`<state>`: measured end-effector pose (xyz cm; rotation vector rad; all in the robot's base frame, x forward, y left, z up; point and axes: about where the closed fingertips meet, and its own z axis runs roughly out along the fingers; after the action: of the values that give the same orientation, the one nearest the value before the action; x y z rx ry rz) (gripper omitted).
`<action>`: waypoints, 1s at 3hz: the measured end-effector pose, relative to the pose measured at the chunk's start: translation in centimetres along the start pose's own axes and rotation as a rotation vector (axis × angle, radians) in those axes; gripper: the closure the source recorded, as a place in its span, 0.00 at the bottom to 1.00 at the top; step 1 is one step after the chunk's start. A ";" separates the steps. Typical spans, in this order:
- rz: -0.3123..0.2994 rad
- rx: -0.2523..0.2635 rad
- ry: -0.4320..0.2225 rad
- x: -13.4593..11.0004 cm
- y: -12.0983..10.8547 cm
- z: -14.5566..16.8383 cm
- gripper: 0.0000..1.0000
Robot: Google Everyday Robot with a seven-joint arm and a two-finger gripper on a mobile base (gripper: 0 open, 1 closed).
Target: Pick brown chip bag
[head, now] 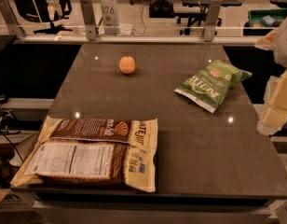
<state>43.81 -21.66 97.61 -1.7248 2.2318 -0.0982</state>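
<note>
My gripper hangs right of the table; it is open. The brown chip bag lies front-left.

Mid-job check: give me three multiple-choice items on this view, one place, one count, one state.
1. The brown chip bag lies at the table's: A near-left corner; B centre; C far-right corner.
2. Chip bags on the table: A one; B two; C three.
3. The hand is: A holding the brown bag; B at the view's right edge, apart from the brown bag; C pressing the table's middle.
Answers: A, it covers that corner; B, brown plus the green chip bag; B, hand far right, bag far left.
</note>
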 end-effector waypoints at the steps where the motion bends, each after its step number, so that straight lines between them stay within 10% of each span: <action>1: -0.012 0.008 -0.008 -0.9 0.1 0.0 0.00; 3: -0.069 -0.026 -0.085 -7.6 2.4 2.6 0.00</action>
<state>44.02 -13.39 96.14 -1.7854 2.1227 -0.0115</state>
